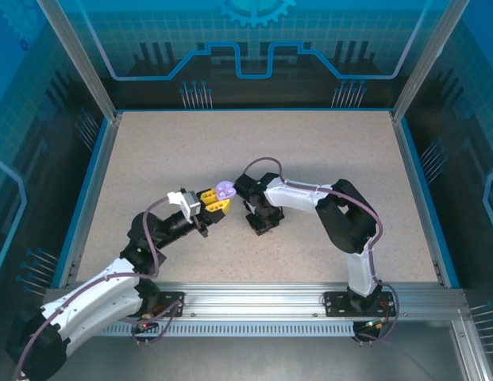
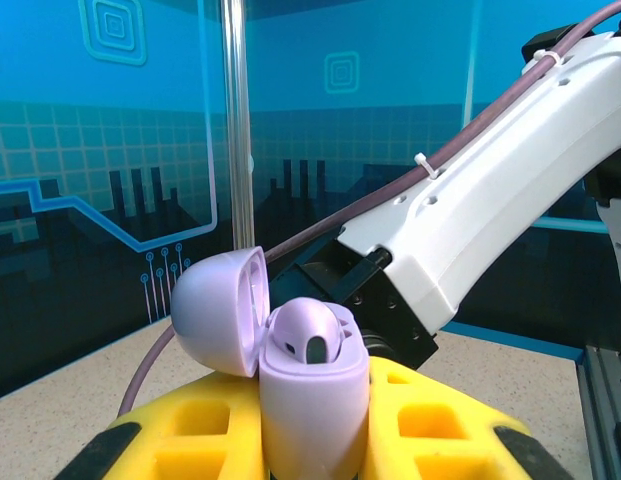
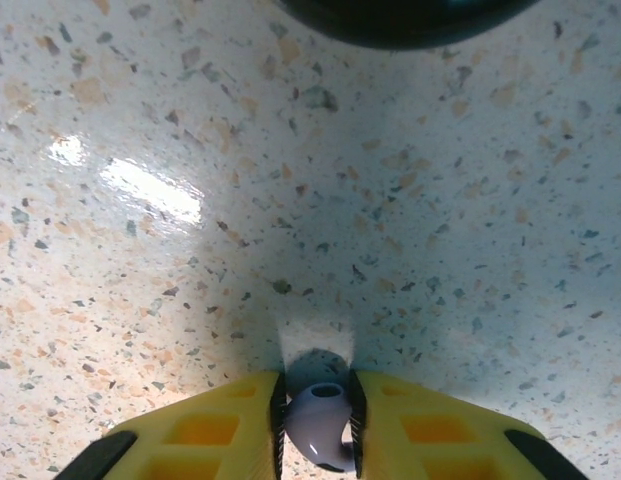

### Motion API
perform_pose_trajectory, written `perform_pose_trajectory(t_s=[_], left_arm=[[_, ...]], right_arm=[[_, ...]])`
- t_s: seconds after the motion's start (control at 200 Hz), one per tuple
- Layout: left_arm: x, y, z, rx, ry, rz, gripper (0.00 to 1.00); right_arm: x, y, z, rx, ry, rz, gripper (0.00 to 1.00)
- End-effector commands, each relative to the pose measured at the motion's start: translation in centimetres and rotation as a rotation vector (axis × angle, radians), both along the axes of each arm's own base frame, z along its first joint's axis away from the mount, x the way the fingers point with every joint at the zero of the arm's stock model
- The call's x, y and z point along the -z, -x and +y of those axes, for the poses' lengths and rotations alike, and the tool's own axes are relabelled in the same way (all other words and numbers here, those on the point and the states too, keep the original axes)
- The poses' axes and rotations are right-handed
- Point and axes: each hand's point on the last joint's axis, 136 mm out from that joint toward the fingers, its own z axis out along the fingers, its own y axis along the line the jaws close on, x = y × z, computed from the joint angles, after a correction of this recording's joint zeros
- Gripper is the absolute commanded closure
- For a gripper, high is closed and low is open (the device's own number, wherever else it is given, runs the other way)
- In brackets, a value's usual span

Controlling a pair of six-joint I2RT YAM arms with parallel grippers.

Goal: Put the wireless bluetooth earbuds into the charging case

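Observation:
My left gripper (image 1: 217,200) is shut on an upright lavender charging case (image 2: 315,410), held between its yellow fingers (image 2: 430,420). The lid (image 2: 215,310) is swung open to the left. One lavender earbud (image 2: 310,335) sits in the case. In the top view the case (image 1: 224,190) hangs above the middle of the table. My right gripper (image 1: 262,225) points straight down just to its right. In the right wrist view that gripper (image 3: 318,402) is part open around a second lavender earbud (image 3: 320,425), close above the speckled table (image 3: 390,200).
The right arm's white link (image 2: 490,200) and its purple cable (image 2: 460,145) pass close behind the case. Blue-edged walls (image 1: 87,190) and metal posts (image 1: 79,59) enclose the table. The arm bases sit on a rail (image 1: 254,302) at the near edge.

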Motion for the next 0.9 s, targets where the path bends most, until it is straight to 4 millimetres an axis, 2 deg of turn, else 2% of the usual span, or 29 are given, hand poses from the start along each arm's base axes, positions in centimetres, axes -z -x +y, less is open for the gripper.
perform_pose_trajectory(t_s=[0.0,0.52,0.895], left_arm=[[-0.4,0.1,0.3,-0.019,0.004,-0.028,1.0],[-0.3,-0.1,0.3,-0.024,0.0,-0.026,1.0],[-0.4,-0.1,0.2,-0.024,0.001,-0.024,1.0]], right_arm=[[0.3,0.9,-2.0,0.017,0.068,0.029,0.71],[-0.4,2.5,-2.2,0.035,0.039,0.077,0.68],[-0.7,2.8,-1.8,0.034,0.015,0.087,0.69]])
